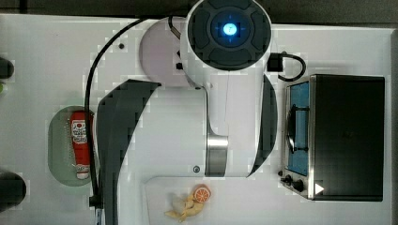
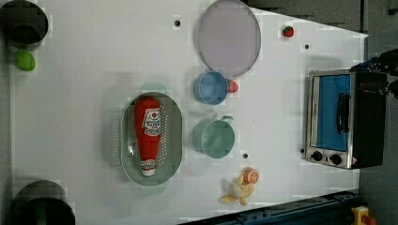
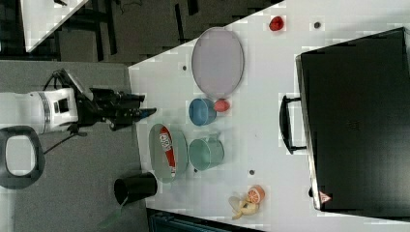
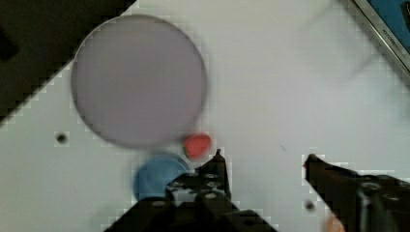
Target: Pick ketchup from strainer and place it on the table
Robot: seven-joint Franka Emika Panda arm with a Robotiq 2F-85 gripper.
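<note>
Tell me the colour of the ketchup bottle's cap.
White, on the red ketchup lying in the strainer; clearest in the left view.

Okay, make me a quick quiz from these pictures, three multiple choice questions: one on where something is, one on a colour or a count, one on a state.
1. Where does the ketchup lie?
A. on the grey plate
B. in the strainer
C. on the toaster oven

2. How many cups stand between the strainer and the toaster oven in the left view?
A. two
B. four
C. none

3. How is the pincer?
A. shut on the ketchup
B. shut on a strawberry
C. open, holding nothing

Answers:
1 B: the red bottle lies flat inside the pale green basket.
2 A: a blue cup and a green cup stand there.
3 C: the wrist view shows its fingers apart over the table, nothing between them.
</note>
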